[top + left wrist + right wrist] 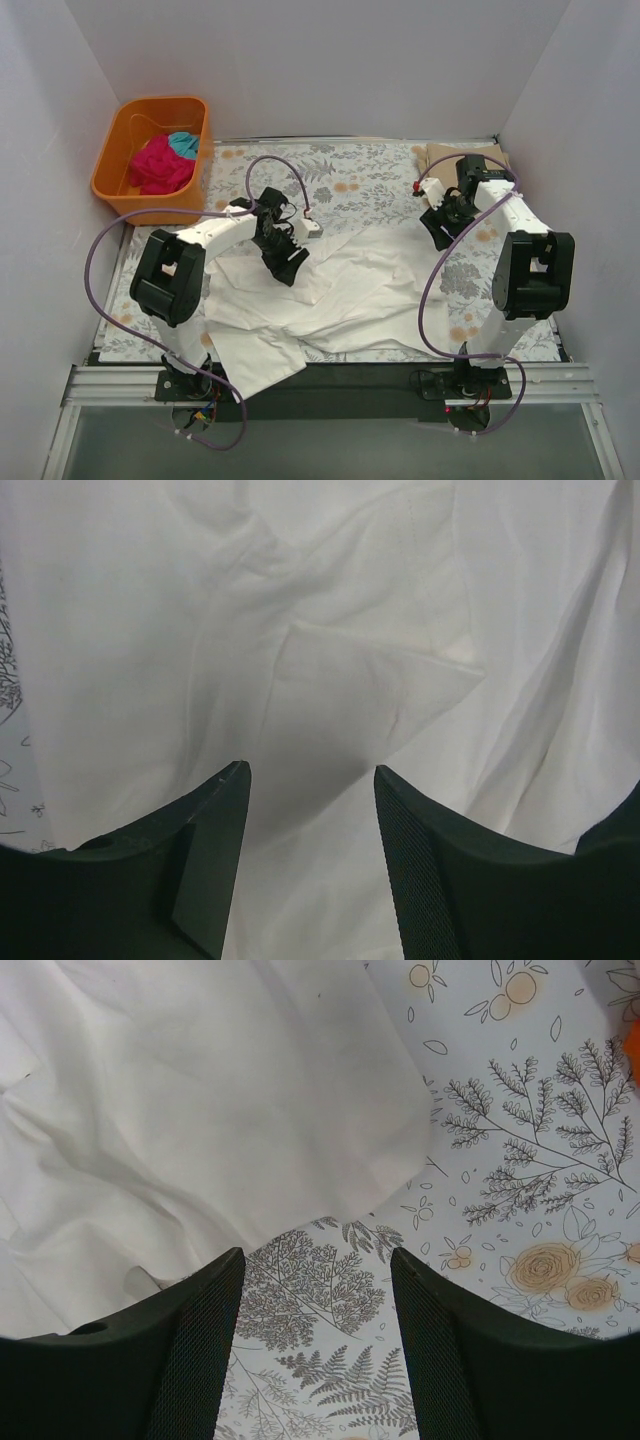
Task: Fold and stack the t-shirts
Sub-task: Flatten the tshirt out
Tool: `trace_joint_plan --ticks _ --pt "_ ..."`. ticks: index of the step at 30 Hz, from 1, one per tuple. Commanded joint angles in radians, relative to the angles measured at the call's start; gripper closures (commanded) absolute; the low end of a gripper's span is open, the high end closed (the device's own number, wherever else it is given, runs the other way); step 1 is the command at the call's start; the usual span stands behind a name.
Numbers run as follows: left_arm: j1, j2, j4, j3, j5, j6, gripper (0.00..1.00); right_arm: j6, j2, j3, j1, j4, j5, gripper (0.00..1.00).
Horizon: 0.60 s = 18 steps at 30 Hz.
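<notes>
Sitting at the far left corner of the table, the orange tub (160,101) holds a bunched magenta t-shirt (160,168) with a teal t-shirt (183,143) just behind it, the two touching. To the right of the tub, the left arm reaches forward and inward, and the left gripper (285,262) hangs over the upper left part of the white t-shirt (380,290). The left wrist view shows the left gripper (312,780) with its jaws set moderately apart and nothing between them. Below them lies wrinkled white cloth (350,630) with a folded flap. Whether the fingertips touch the cloth cannot be told.

The white t-shirt sprawls crumpled across the middle of the floral table covering (350,180). One corner hangs past the near edge at the lower left.

Further right, the right arm bends back toward the centre. The right gripper (440,232) sits above the table just beside the shirt's upper right edge. In the right wrist view the right gripper (318,1260) is likewise spread, grasping nothing. A rounded edge of the white shirt (200,1090) lies just ahead of its jaws, and bare floral covering (520,1160) shows between and beside them.

At the far right corner, behind the right arm, a flat tan t-shirt (440,153) rests on the covering, well apart from the white one.
</notes>
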Motion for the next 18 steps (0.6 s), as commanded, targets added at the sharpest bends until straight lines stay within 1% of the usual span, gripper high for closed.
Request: trace_joint_plan --ticks 1,7,8,9,10,14,18 --pt "0.004 -0.048 -0.033 -0.032 -0.023 -0.008 0.5 -0.013 -0.023 0.024 0.001 -0.01 -0.004 0.43" --pt "-0.003 -0.052 -0.06 -0.061 0.004 -0.015 0.53 -0.014 -0.029 0.019 0.001 -0.01 -0.006 0.43" --pt "-0.008 -0.054 -0.063 -0.064 0.007 -0.012 0.56 -0.016 -0.029 0.021 0.001 -0.011 -0.006 0.43" --pt "-0.007 -0.078 -0.079 -0.067 0.042 0.006 0.63 -0.014 -0.029 0.022 0.001 -0.01 -0.004 0.43" --pt "-0.007 -0.079 -0.079 -0.067 0.042 0.006 0.63 -0.014 -0.029 0.021 0.001 -0.01 -0.004 0.43" --pt "-0.028 -0.196 -0.083 -0.089 0.089 0.037 0.67 -0.019 -0.043 0.009 0.001 -0.011 -0.004 0.43" --pt "-0.066 -0.298 -0.073 -0.135 0.106 0.072 0.67 -0.022 -0.046 -0.002 0.001 -0.01 0.001 0.43"
